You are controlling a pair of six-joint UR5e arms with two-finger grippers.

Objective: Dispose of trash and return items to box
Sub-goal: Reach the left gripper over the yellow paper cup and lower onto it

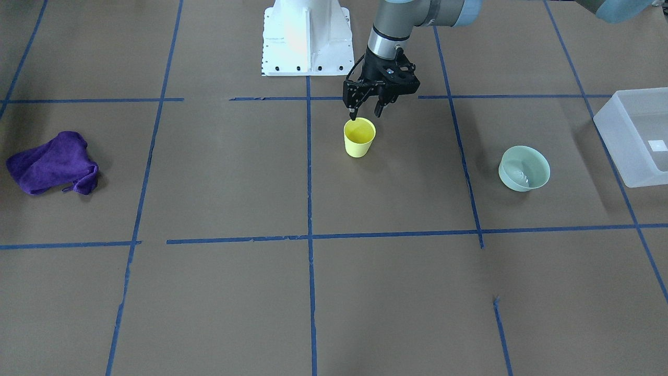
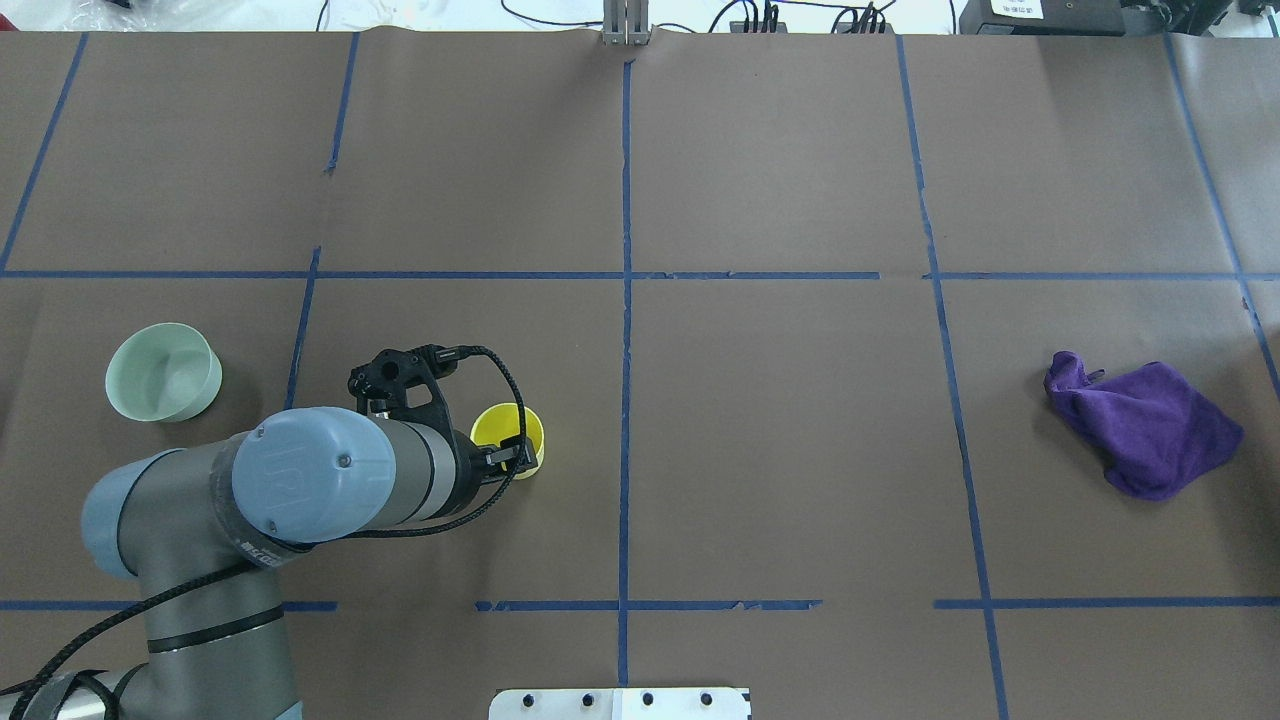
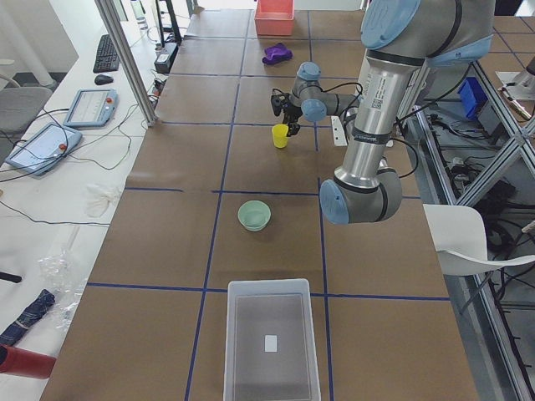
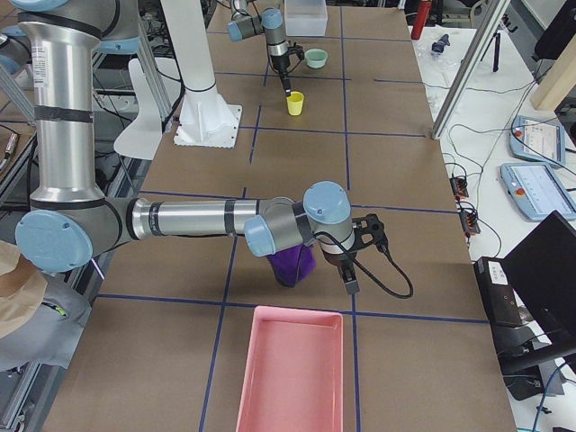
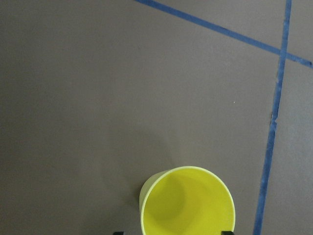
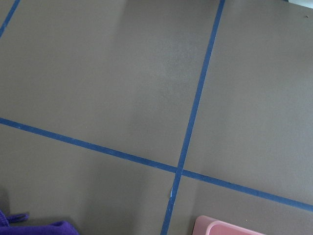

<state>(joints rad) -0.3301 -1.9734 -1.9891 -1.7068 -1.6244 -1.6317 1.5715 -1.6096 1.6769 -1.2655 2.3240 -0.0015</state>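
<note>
The yellow cup (image 1: pixel 359 137) stands upright near the table's middle, also in the overhead view (image 2: pixel 505 430) and the left wrist view (image 5: pixel 187 201). My left gripper (image 1: pixel 365 113) is open and empty, just above the cup's rim on the robot's side, one fingertip over the rim. The mint-green bowl (image 1: pixel 524 168) sits upright between the cup and the box (image 1: pixel 616 141), a frosted bin at the table's left end (image 3: pixel 227 351). My right gripper (image 4: pixel 349 277) shows only in the exterior right view, near the purple cloth; I cannot tell whether it is open or shut.
A crumpled purple cloth (image 2: pixel 1145 425) lies on the robot's right side of the table. A pink tray (image 4: pixel 288 378) stands past it at that end. The white pedestal (image 1: pixel 307 39) is at the robot's edge. Blue tape lines cross the brown table.
</note>
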